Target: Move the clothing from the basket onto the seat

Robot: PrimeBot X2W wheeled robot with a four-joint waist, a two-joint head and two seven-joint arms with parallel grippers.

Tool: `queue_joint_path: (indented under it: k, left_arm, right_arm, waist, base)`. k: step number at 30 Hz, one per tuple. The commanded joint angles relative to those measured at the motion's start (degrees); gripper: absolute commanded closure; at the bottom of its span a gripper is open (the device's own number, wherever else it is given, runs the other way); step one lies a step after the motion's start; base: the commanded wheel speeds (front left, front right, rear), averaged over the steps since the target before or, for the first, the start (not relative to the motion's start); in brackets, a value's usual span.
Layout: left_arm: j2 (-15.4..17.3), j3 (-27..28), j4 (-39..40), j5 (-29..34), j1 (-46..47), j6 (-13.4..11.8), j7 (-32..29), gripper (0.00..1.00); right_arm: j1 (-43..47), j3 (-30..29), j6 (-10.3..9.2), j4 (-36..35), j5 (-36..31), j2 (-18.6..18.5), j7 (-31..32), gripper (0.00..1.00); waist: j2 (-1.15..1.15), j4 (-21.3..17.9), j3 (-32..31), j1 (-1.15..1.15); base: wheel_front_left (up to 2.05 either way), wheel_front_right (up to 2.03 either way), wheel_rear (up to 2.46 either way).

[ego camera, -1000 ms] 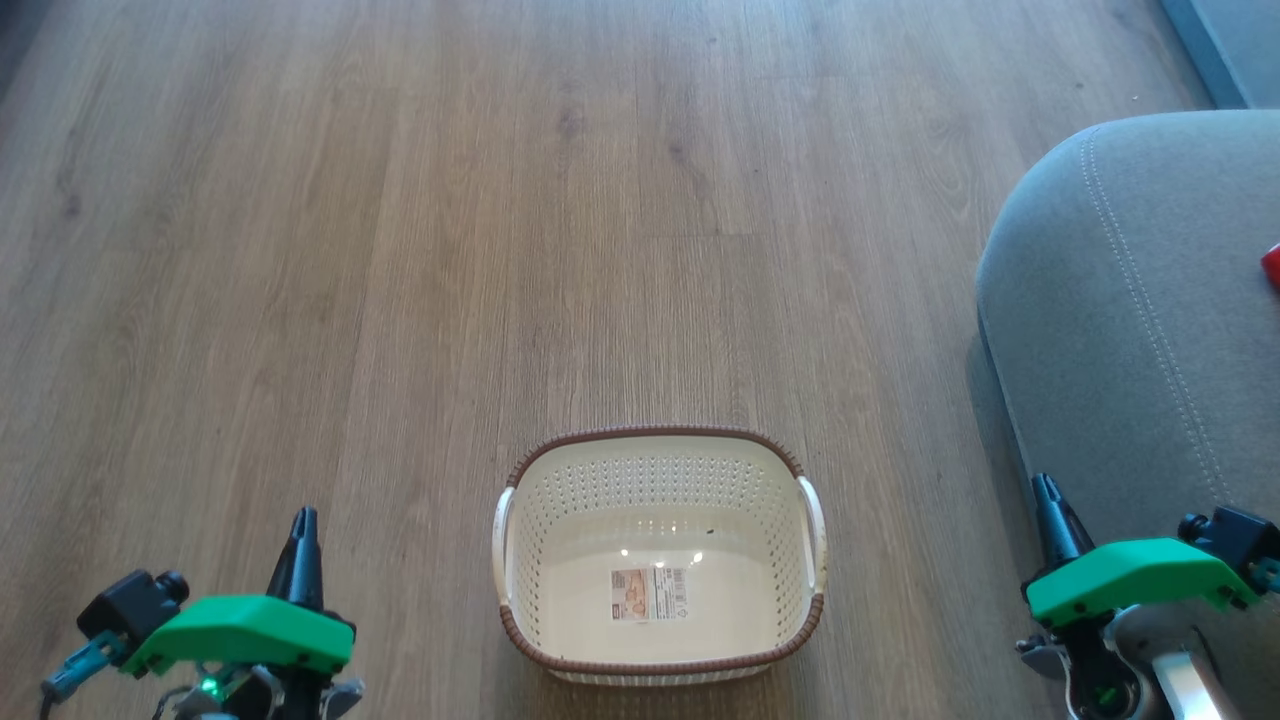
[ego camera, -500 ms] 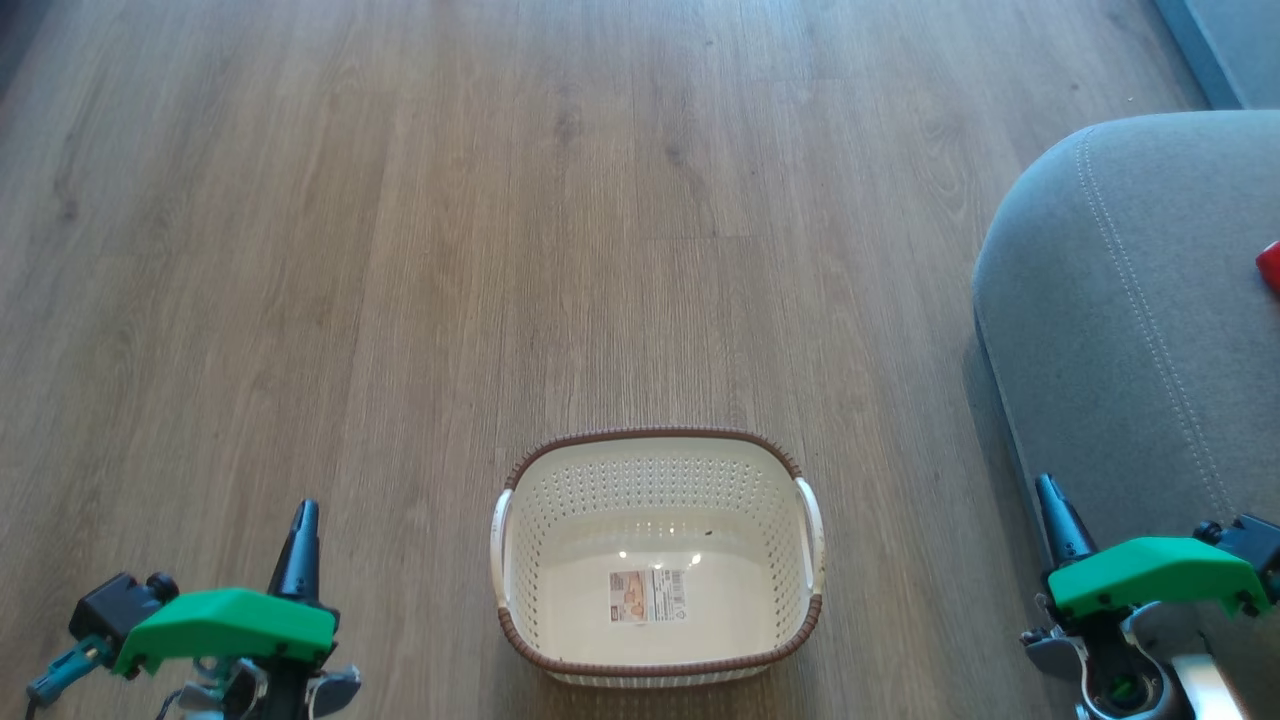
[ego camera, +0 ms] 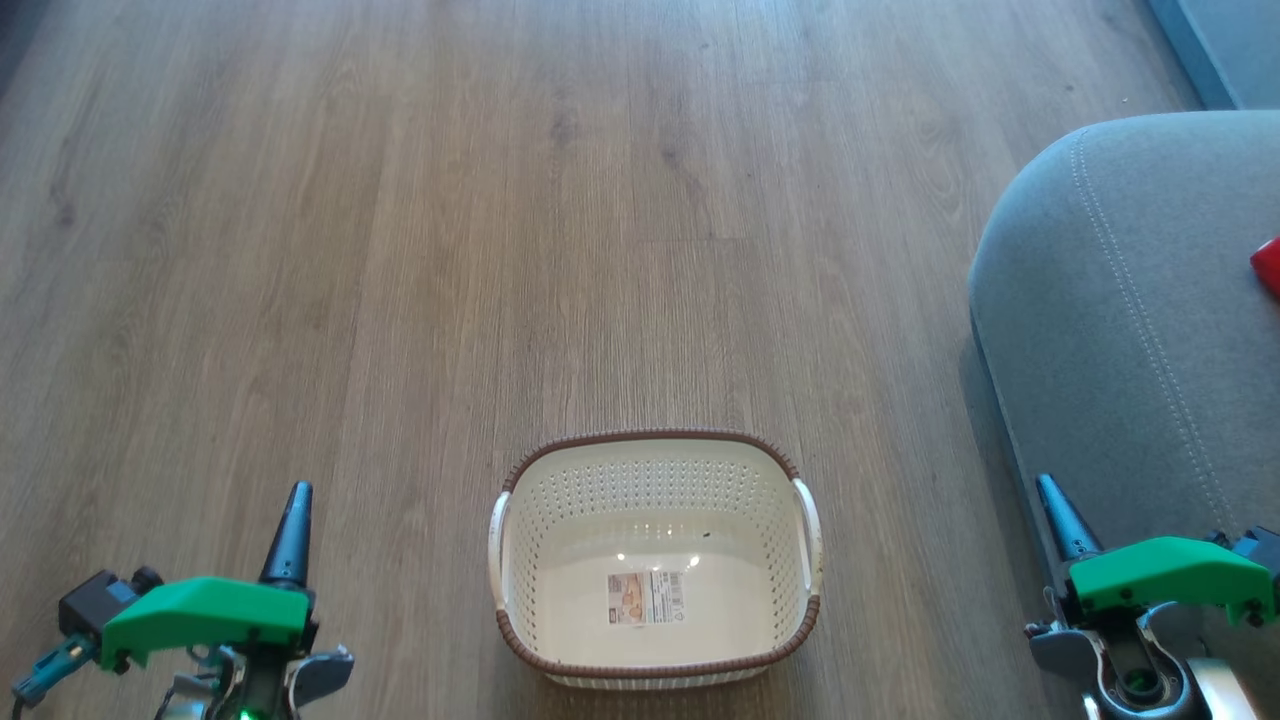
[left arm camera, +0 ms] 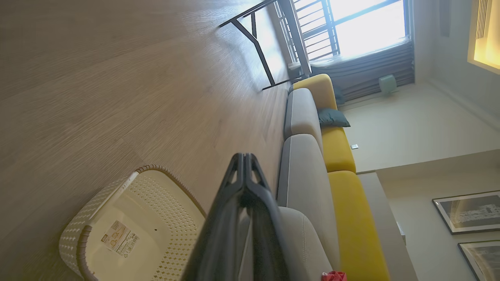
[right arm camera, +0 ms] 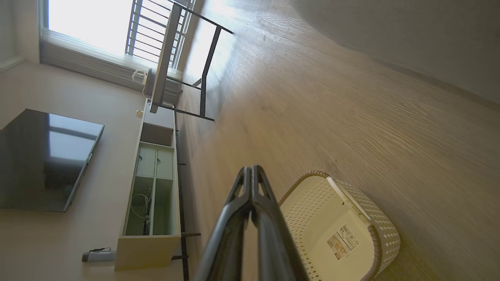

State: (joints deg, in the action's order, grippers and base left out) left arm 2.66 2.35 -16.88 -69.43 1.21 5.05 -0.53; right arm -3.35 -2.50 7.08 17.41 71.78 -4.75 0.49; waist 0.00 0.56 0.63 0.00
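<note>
Nearest the robot, the left gripper [ego camera: 297, 495] sits low on the left. In the left wrist view its two dark fingers [left arm camera: 234, 203] are pressed together at the tips, with nothing between them. The right gripper [ego camera: 1046, 484] sits low on the right with its tip against the near left edge of the seat [ego camera: 1120, 300]. In the right wrist view its fingers [right arm camera: 265, 218] are likewise closed at the tips and hold nothing.

Between the two grippers and slightly farther out, the basket [ego camera: 655, 437] stands upright on the wood-look floor [ego camera: 500, 250]. It is apart from both grippers. Its cream bottom is showing, with a label sticker [ego camera: 647, 597] lying flat on it.

Farther right, the grey seat rises with its rounded corner and double stitched seam. A small piece of the red clothing [ego camera: 1268, 268] lies on it at the picture's right edge, beyond the right gripper and well apart from both grippers and the basket. In the left wrist view, a scrap of the same red shows on the seat cushion at the bottom edge.

Farthest off, the left wrist view shows yellow sofa back cushions [left arm camera: 336, 144] and a dark-framed table [left arm camera: 269, 50] by a bright window [left arm camera: 363, 23].
</note>
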Motion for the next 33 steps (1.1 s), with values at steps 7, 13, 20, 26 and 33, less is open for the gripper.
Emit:
queue_joint_path:
  k: [7,13,20,26,33]
  left_arm:
    - [0.2,2.1,2.2,-5.1,3.4,0.8,-1.5,1.00]
    - [0.2,2.7,2.4,-9.7,3.8,1.3,-2.6,1.00]
    - [0.2,3.2,2.5,-14.3,4.2,1.7,-3.8,1.00]
    - [0.2,3.7,2.7,-18.3,4.6,2.0,-4.8,1.00]
    - [0.2,4.2,2.8,-22.7,5.0,2.4,-6.0,1.00]
  right_arm:
    - [-2.7,-0.4,0.32,-2.5,4.7,0.2,1.2,1.00]
    - [-2.7,-1.3,0.35,-2.7,8.9,0.6,2.4,1.00]
    - [-2.7,-2.1,0.37,-3.0,13.1,0.9,3.6,1.00]
    - [-2.8,-2.8,0.39,-3.2,16.6,1.2,4.6,1.00]
    - [-2.8,-3.7,0.41,-3.4,20.7,1.6,5.7,1.00]
  waist:
    - [0.00,-0.1,-0.1,0.00]
    - [0.00,-0.2,-0.2,0.00]
    - [0.00,-0.3,-0.3,0.00]
    - [0.00,-0.4,-0.4,0.00]
    - [0.00,-0.6,-0.5,0.00]
  base:
    - [0.00,0.00,0.00]
    - [0.00,0.00,0.00]
    - [0.00,0.00,0.00]
    - [0.00,0.00,0.00]
    - [0.00,0.00,0.00]
